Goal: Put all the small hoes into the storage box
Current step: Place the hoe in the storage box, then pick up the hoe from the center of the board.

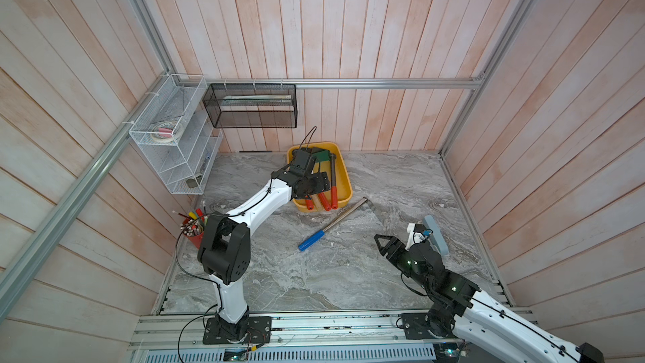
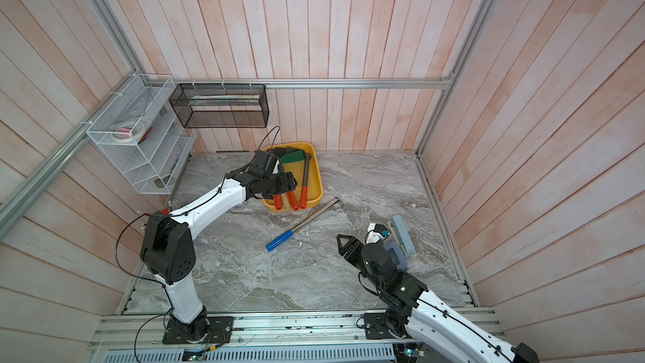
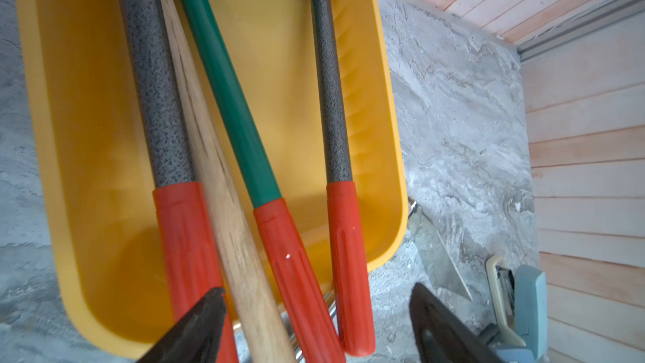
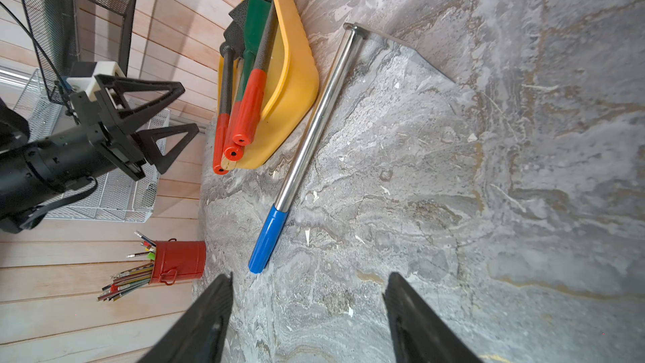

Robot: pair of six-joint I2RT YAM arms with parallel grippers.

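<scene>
**Position of the task's thing.** We find the storage box (image 1: 345, 181) at 12 o'clock on the marble table (image 1: 314, 274). Its long axis runs 12 to 6, and its far short end is close to the back wall. Four long-handled tools lie in it lengthwise, heads toward 12 and handles toward 6, with the handle ends overhanging the near short rim. We take the small hoe (image 3: 218, 183) to be the wooden-handled one. Its head is hidden, so this is a judgement. It lies inside the box between a speckled dark shaft and the green-shafted tool (image 3: 225, 92).

**Grippers.** The left gripper (image 3: 316, 288) hangs over that near rim, fingers spread wide and gripping nothing. The wooden handle passes between them. We cannot tell whether it brushes the nearer finger. The right gripper (image 4: 310, 275) is likewise wide and empty, at 4 o'clock over bare table and well apart from the box. The left arm is plainly the nearer.

**Step and clearance.** We judge the placing done, and the next move to be a withdrawal by the left arm.
- There is open room above the box and toward 7 o'clock.
- The overhanging red grips sit just beneath the fingers, so a sideways sweep could drag them.
- A chrome tool with a blue grip (image 1: 311, 241) lies on the table near the box's near right corner, running 2 to 8.
- The red pencil pot (image 1: 192, 235) stands at 8 o'clock, beside the left arm's elbow.
</scene>
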